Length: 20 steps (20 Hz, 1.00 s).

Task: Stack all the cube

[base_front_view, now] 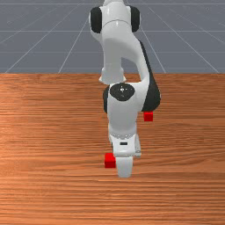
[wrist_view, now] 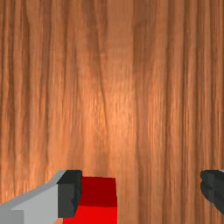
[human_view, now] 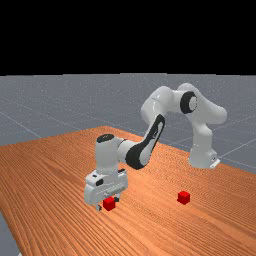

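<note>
At the front view's left, you have one solid red cube [base_front_view: 110, 161] on the orange-brown wooden surface [base_front_view: 52, 132], just beside the white-and-grey gripper [human_view: 108, 203]. The other solid red cube [base_front_view: 148, 116] sits farther right, well apart from the gripper, near the arm's dark elbow-side casing [base_front_view: 151, 96]. The front view hides your fingertips behind the hand; the wrist view shows them spread wide, one partly covering the first cube. You can't tell if they touch.

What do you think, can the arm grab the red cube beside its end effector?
Probably, after a small shift: the end effector is open and nothing else crowds the cube, though one finger overlaps it in the wrist view.
</note>
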{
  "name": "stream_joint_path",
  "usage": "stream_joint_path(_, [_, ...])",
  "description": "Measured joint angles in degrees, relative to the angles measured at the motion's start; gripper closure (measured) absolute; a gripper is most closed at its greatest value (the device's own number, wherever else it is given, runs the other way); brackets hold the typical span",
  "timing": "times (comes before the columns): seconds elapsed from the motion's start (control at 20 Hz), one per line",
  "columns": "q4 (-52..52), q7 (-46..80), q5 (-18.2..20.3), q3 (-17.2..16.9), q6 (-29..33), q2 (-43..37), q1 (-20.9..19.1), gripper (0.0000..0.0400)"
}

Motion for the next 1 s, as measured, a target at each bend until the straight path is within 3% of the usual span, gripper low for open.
stream_joint_path(0.35, [-3.9, 2.6, -1.2, -1.0, 2.7, -3.1, 2.1, 0.0000])
stream_joint_path(0.65, [-7.4, 1.7, -0.2, 0.0, 3.2, -5.1, 1.5, 0.0000])
stream_joint_path(0.85, [-3.4, 2.3, -0.8, -0.6, 0.7, -2.0, 2.0, 0.0000])
stream_joint_path(1.0, [-3.7, 2.3, -0.8, -0.6, 3.5, 0.0, 2.0, 0.0000])
